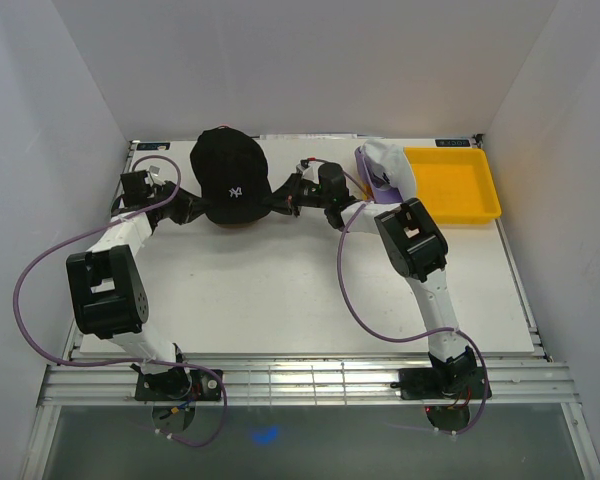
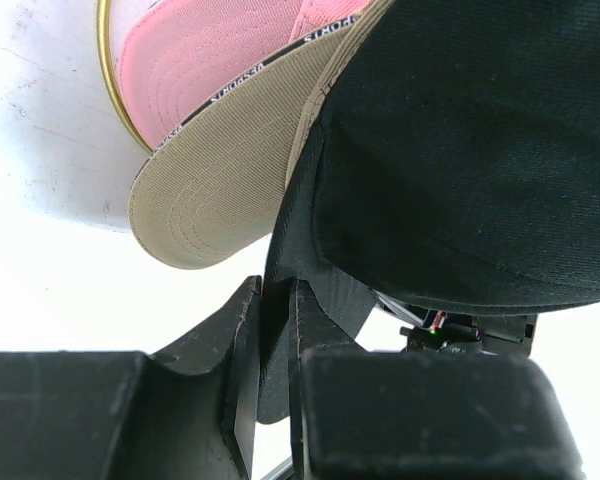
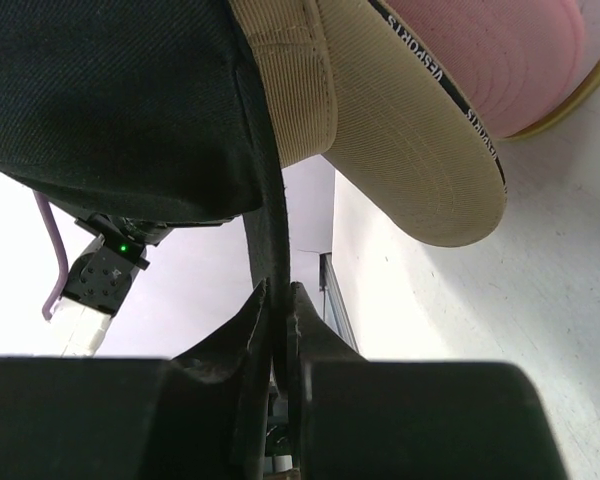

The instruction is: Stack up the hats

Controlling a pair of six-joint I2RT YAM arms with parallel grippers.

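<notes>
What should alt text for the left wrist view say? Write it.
The left hand pinches the rim of a black fabric baseball cap filling the right. Upper left, a tan fabric cap brim overlaps a pink fabric brim.

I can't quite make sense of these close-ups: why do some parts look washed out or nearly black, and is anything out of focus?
Top external: even, soft light, all sharp. Left wrist: the table glares to plain white, the black cap is very dark, the tan brim has a crisp weave. Right wrist: similar glare behind, the right end effector dark and soft up close.
</notes>
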